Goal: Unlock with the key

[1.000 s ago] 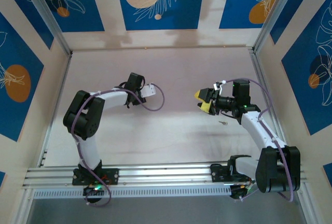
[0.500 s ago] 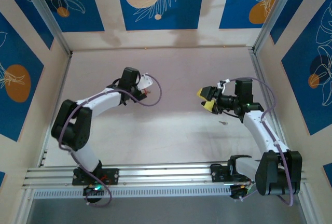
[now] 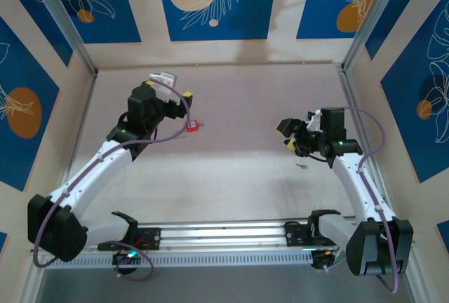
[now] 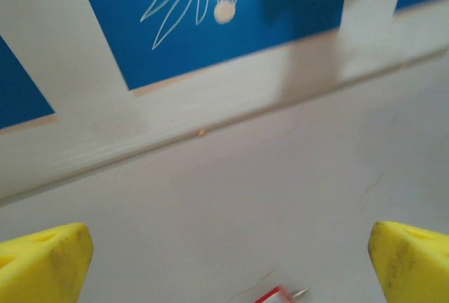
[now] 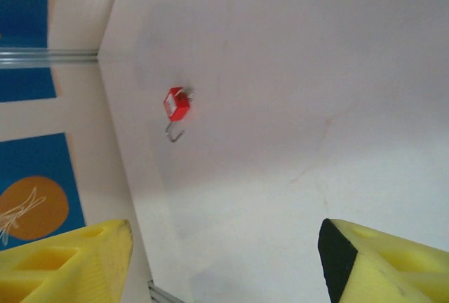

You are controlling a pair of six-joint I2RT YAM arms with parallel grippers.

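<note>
Over the table [image 3: 231,191] both grippers gape wide and empty. The left gripper [image 4: 228,261] is beside the red padlock [image 3: 191,127], left of centre. The right gripper [image 3: 287,136] is just beyond the key [image 3: 302,166], near the right edge. I judge the right should drop squarely onto the key, whose shape is barely resolvable.

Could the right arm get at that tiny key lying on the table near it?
Probably yes. The key lies flat on bare table close beside the right gripper, which is open and holds nothing. Nothing stands between them.
</note>
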